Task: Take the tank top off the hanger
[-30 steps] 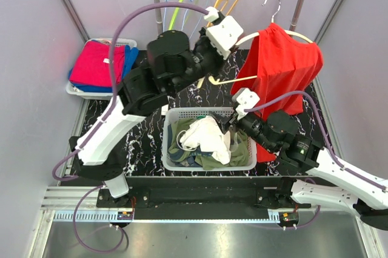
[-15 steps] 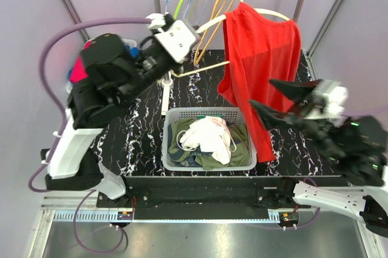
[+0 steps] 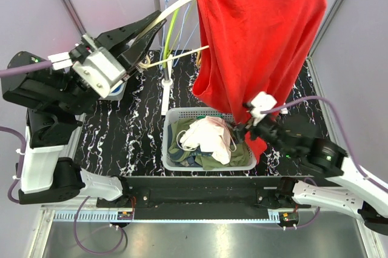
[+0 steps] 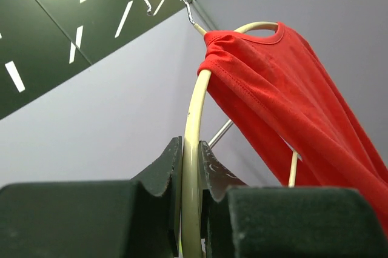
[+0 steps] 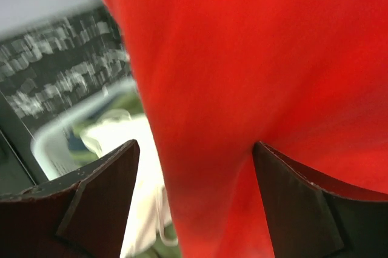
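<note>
Setting: black marbled table [image 3: 145,143], grey walls.
Left gripper [image 4: 191,155]: clamped on the cream hanger [image 4: 193,106], raised higher than a moment before.
Tank top [image 3: 260,34]: red, still draped on the hanger.
Right gripper [image 5: 195,155]: wide open, newly straddling the hem.
Meaning: pull-off looked imminent.

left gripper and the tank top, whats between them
Only bare cream hanger, clamped in the left gripper, up to the tank top; left wrist view.
</note>
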Robot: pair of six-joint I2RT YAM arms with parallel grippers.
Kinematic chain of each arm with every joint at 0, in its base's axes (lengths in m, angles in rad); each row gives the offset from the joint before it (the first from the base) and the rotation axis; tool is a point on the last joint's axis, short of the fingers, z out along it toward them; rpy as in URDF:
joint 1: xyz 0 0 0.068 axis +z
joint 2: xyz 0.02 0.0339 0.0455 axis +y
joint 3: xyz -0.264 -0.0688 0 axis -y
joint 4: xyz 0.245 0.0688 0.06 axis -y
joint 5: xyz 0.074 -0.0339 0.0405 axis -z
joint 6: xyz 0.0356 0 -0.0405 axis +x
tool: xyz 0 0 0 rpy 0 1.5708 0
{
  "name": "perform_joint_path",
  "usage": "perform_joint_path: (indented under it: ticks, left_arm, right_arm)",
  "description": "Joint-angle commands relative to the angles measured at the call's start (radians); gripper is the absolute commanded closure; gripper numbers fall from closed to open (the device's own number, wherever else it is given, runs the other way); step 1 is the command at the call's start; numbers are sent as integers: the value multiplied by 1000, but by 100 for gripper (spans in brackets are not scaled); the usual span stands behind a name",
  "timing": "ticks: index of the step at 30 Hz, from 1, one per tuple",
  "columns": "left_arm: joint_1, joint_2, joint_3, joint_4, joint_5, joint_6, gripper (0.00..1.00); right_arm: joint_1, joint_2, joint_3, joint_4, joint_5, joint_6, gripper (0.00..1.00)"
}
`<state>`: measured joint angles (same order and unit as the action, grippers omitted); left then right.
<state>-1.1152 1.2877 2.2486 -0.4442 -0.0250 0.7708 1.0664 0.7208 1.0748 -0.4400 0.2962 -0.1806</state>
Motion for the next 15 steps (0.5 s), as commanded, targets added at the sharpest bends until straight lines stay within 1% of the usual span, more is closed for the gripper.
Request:
perform_joint_path:
  ticks: [1,3,8,15]
  left_arm:
    - [-8,-50,16,318,109,28,100]
    - [-8,-65,20,358,112,30,100]
    - [-8,-100,19,409,102,42,100]
    - [20,-177,-7,409,134,48,100]
  right_arm:
    - [-2,-12,-35,7,127,33,20]
    - [0,0,-38,18,181,9,21]
    - [-3,63,32,84,213,-46,20]
    - [-3,210,204,147,146,-132,22]
